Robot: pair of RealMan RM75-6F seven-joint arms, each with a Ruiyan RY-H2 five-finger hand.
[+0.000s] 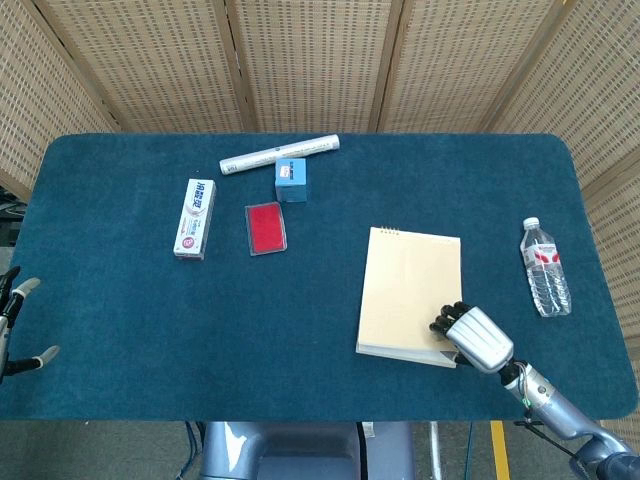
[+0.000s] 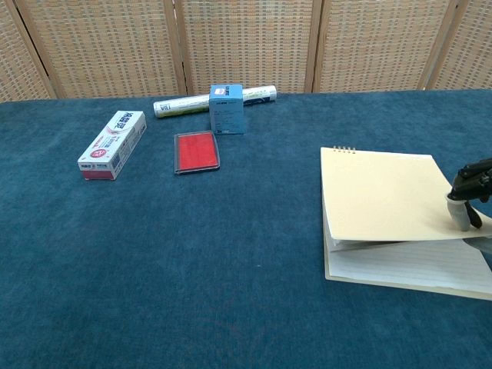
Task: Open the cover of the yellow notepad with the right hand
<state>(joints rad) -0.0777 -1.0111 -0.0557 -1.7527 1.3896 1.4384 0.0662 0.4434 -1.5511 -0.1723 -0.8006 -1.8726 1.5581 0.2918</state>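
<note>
The yellow notepad (image 1: 411,288) lies right of centre on the blue table, its spiral edge at the far end. My right hand (image 1: 475,336) pinches the near right corner of the cover, fingers on top. In the chest view the yellow notepad (image 2: 388,206) has its cover raised a little at the near edge, so lined pages show beneath, and my right hand (image 2: 468,204) sits at the frame's right edge. My left hand (image 1: 18,325) shows only as fingertips at the far left, apart and holding nothing.
A water bottle (image 1: 545,267) lies right of the notepad. At the back left are a toothpaste box (image 1: 196,218), a red flat case (image 1: 266,227), a small blue box (image 1: 291,180) and a white tube (image 1: 279,154). A wicker screen stands behind the table.
</note>
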